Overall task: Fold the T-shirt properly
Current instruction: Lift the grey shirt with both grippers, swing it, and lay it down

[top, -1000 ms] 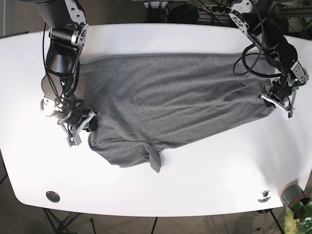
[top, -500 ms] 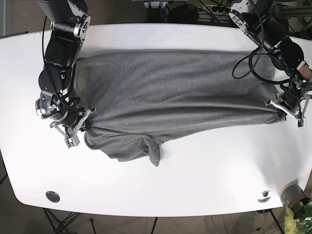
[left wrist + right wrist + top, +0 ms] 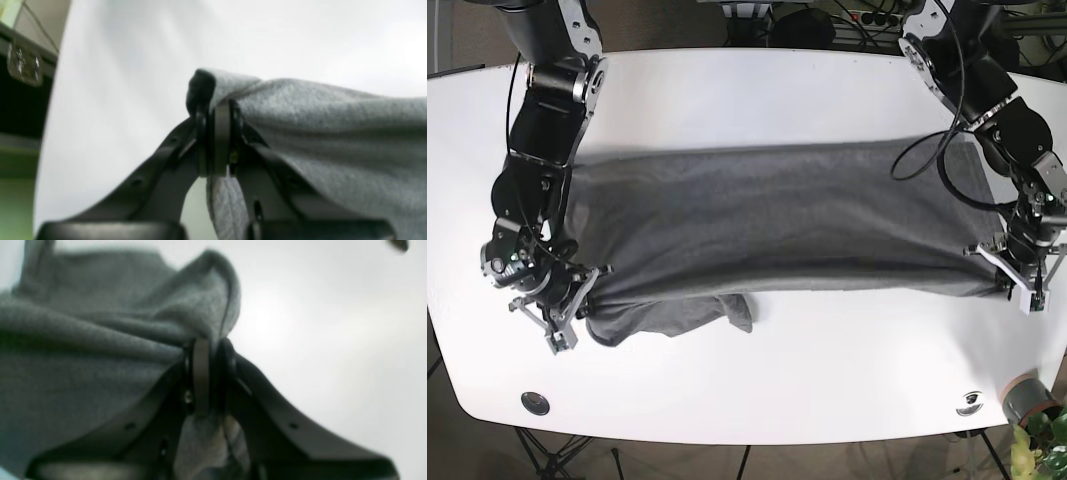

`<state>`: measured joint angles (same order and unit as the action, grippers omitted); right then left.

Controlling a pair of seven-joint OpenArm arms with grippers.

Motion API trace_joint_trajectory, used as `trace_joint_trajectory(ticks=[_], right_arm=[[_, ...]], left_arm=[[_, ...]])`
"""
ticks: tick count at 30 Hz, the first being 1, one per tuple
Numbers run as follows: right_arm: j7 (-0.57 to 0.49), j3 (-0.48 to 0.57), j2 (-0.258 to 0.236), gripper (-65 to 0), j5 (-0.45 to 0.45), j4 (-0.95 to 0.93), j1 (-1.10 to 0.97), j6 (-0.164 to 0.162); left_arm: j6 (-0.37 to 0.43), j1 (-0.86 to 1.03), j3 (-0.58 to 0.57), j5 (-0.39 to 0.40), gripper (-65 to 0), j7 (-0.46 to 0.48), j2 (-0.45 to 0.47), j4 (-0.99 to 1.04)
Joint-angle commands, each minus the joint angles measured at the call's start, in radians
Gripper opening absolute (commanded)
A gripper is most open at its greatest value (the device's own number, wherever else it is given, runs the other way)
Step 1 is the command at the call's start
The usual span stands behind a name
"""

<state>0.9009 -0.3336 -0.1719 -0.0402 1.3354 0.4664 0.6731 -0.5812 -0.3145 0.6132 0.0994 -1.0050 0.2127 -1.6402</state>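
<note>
A grey T-shirt (image 3: 777, 215) is stretched from left to right, its front edge held up off the white table, with a loose flap hanging at its lower left. My left gripper (image 3: 1015, 283) is shut on the shirt's right front corner. In the left wrist view the fingers (image 3: 217, 140) pinch a fold of grey cloth (image 3: 317, 133). My right gripper (image 3: 577, 305) is shut on the shirt's left front corner. In the right wrist view the cloth (image 3: 100, 350) bunches over the closed fingers (image 3: 201, 376).
A round metal fitting (image 3: 535, 403) sits in the table near the front left and another (image 3: 970, 402) near the front right. A plant pot (image 3: 1027, 398) stands off the table's front right corner. Cables hang behind the table.
Both grippers have drawn up and toward the table's front edge and slightly outward, pulling the shirt's front edge with them. The shirt is now tauter and narrower front to back.
</note>
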Motion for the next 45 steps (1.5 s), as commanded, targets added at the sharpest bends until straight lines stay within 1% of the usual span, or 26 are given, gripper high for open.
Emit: trace_joint_trajectory(ticks=[1,5,7,10,11,15,18,19,21,23,28,33,35,40,43,45], right_arm=[[-0.007,-0.002,-0.036,-60.1,-0.008,0.022,0.085,-0.005],[0.011,0.0,-0.051,-60.1,-0.008,0.02,0.188,-0.005],[0.024,0.001,-0.054,-60.1,-0.008,0.02,0.229,-0.005],[0.048,0.044,-0.062,-60.1,-0.008,0.019,0.315,-0.006],[0.054,0.072,-0.076,-60.1,-0.008,0.019,0.345,-0.008],[0.056,0.144,-0.099,-60.1,-0.011,0.019,0.438,-0.01],[0.056,0.172,-0.104,-60.1,-0.01,0.019,0.516,-0.01],[0.057,0.182,-0.102,-60.1,-0.01,0.019,0.542,-0.01],[0.059,0.198,-0.102,-60.1,-0.01,0.019,0.59,-0.011],[0.087,0.219,-0.104,-60.1,-0.01,0.019,0.653,-0.011],[0.12,0.224,-0.105,-60.1,-0.017,0.029,0.713,-0.005],[0.165,0.209,-0.107,-60.1,-0.017,0.114,0.671,-0.005],[0.165,0.163,-0.102,-60.1,-0.017,0.154,0.602,-0.003],[0.163,0.084,-0.093,-60.1,-0.019,0.243,0.435,-0.003],[0.162,0.041,-0.059,-60.1,-0.033,0.29,0.335,-0.003],[0.162,0.003,-0.038,-60.1,-0.057,0.323,0.259,-0.003]], left_arm=[[0.01,-0.088,0.001,0.009,-65.0,-0.004,0.023,-0.024],[0.011,-0.231,-0.005,0.006,-65.0,-0.041,0.023,-0.004],[0.011,-0.285,-0.029,0.006,-65.0,-0.044,0.024,0.021],[0.042,-0.383,-0.075,0.007,-65.0,-0.042,0.057,0.084],[0.06,-0.423,-0.089,0.012,-65.0,-0.041,0.064,0.113],[0.089,-0.561,-0.118,0.015,-65.0,-0.038,0.07,0.205],[0.092,-0.676,-0.131,0.009,-65.0,-0.012,0.072,0.292],[0.092,-0.722,-0.137,0.007,-65.0,0.01,0.073,0.326],[0.097,-0.776,-0.148,0.007,-65.0,0.036,0.092,0.367],[0.099,-0.854,-0.175,0.012,-65.0,0.067,0.121,0.421],[0.094,-0.961,-0.22,0.015,-65.0,0.074,0.136,0.473],[0.091,-0.974,-0.221,0.015,-65.0,0.071,0.144,0.407],[0.089,-0.944,-0.221,0.015,-65.0,0.059,0.162,0.383],[0.089,-0.845,-0.218,0.016,-65.0,0.024,0.164,0.3],[0.086,-0.769,-0.217,0.016,-65.0,0.022,0.166,0.245],[0.065,-0.708,-0.215,0.016,-65.0,0.021,0.166,0.212]])
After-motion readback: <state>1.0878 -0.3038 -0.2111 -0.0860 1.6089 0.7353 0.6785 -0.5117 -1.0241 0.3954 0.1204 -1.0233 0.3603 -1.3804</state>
